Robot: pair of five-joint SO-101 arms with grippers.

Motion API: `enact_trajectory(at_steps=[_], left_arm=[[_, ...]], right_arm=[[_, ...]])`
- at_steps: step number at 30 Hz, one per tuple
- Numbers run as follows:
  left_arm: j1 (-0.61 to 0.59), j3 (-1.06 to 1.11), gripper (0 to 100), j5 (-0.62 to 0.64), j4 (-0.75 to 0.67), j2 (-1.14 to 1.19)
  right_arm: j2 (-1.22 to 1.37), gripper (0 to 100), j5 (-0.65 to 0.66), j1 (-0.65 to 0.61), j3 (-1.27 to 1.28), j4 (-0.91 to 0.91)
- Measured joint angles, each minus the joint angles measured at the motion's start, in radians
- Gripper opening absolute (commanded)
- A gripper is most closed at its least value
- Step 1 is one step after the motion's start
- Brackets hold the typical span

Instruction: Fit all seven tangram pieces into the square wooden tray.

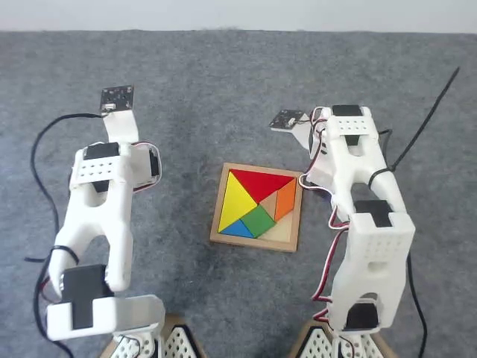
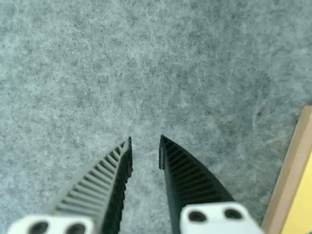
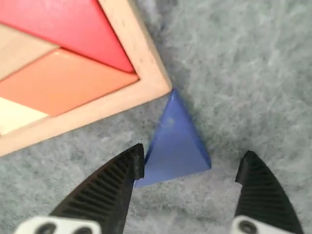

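We're guessing the small blue wooden triangle is handling light, stiff and a bit slick, so we're thinking pinch 2 edges near the wide end, not the tip. It's lying flat on the grey felt, looking matte w/ faint scuffs, and its tip is right at the square wooden tray's outer corner. The right gripper is straddling it, spread wide and gripping nothing. The left gripper is hanging slightly parted, empty.

The left claw hangs left of the tray, its 2 jaws narrowly parted; the right claw sits just beside the tray's corner, jaws spread wide.
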Motion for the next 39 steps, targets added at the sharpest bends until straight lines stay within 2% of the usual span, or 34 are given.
enact_trajectory(at_steps=[6, 12, 25, 29, 35, 39], left_arm=[[0.0, 0.0, 9, 0.0, 0.0, 0.0], [0.0, 0.0, 9, 0.0, 0.0, 0.0], [0.0, 0.0, 9, 0.0, 0.0, 0.0], [0.0, 0.0, 9, 0.0, 0.0, 0.0], [0.0, 0.0, 9, 0.0, 0.0, 0.0], [0.0, 0.0, 9, 0.0, 0.0, 0.0]], right_arm=[[0.029, 29.9, 0.0, -0.002, -0.002, 0.0], [0.066, 15.2, -0.048, -0.006, -0.041, -0.008], [0.068, 14.0, -0.247, 0.017, -0.057, -0.009], [0.02, 14.0, -0.384, 0.018, -0.032, 0.035], [-0.121, 14.0, -0.707, 0.017, -0.032, 0.173], [-0.25, 14.0, -0.87, -0.025, -0.032, 0.247]])
